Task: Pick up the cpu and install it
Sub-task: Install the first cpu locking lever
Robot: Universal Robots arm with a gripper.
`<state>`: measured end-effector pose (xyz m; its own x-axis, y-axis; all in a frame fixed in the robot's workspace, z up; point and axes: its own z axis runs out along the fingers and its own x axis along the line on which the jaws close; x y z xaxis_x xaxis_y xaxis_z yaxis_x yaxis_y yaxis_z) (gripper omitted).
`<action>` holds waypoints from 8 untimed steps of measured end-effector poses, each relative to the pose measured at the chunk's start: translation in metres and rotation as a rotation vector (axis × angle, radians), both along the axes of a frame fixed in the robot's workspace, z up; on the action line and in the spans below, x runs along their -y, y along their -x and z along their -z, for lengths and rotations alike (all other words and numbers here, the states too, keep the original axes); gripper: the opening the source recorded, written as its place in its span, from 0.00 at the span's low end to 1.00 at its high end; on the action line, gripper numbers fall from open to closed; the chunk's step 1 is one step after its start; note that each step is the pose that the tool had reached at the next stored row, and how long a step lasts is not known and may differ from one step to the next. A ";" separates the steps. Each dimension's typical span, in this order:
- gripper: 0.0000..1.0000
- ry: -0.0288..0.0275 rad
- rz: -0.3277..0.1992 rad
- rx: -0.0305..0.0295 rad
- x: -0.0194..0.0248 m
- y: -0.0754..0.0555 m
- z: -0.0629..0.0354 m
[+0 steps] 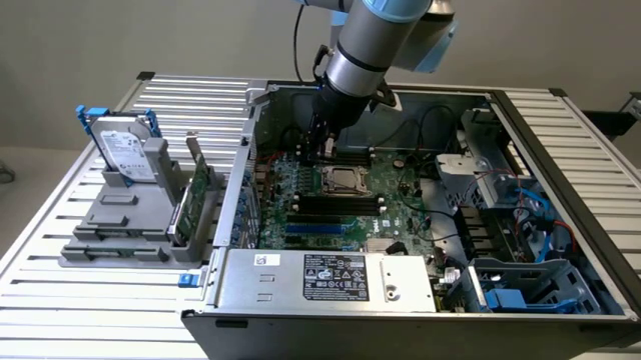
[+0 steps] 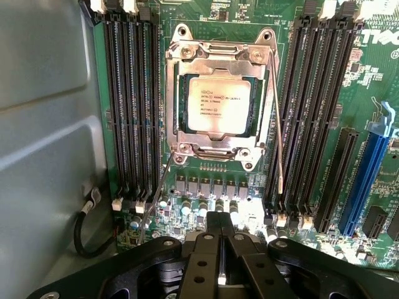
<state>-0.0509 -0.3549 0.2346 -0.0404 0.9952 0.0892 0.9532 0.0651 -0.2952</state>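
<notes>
Black tool [image 2: 219, 224] is hanging clenched and empty, its fingers [image 2: 206, 261] pressing together above the green motherboard [image 2: 374, 93]. Just beyond its tips the cpu [image 2: 218, 104] is lying flat inside the metal socket frame [image 2: 218, 55], with dark memory slots [image 2: 131, 106] running along either side of it.

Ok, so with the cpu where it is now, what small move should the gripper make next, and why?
Probably lift the gripper straight up, clear of the motherboard. The cpu already lies in the socket, and the gripper is shut with nothing in it, hanging low beside that socket.
</notes>
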 end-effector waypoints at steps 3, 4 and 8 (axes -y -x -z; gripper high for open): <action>0.11 0.0000 0.000 0.0000 0.0000 0.000 0.0000; 0.11 -0.0001 0.000 -0.0001 0.0000 0.001 0.0001; 0.11 -0.0061 0.007 -0.0012 0.0008 0.008 0.0000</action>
